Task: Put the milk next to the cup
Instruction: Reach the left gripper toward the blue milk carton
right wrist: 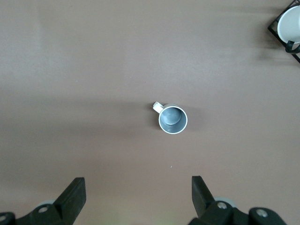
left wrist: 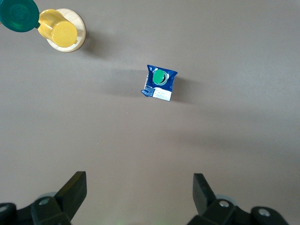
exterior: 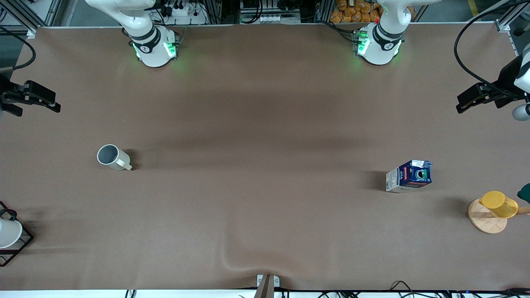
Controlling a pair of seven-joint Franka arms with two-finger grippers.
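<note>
The milk (exterior: 410, 176) is a small dark blue and white carton with a green cap. It stands on the brown table toward the left arm's end and shows from above in the left wrist view (left wrist: 159, 83). The cup (exterior: 112, 157), an off-white mug with a grey inside and a short handle, stands toward the right arm's end, far from the milk (right wrist: 172, 119). My left gripper (exterior: 466, 102) hangs open high over the left arm's end of the table (left wrist: 139, 187). My right gripper (exterior: 47, 102) hangs open high over the right arm's end (right wrist: 138, 190). Both hold nothing.
A yellow cup (exterior: 498, 203) on a wooden disc (exterior: 484, 221) stands near the milk, at the table's edge, with a green object (exterior: 525, 192) beside it. A white cup in a black wire rack (exterior: 8, 234) sits at the right arm's end. A wide stretch of brown table separates milk and cup.
</note>
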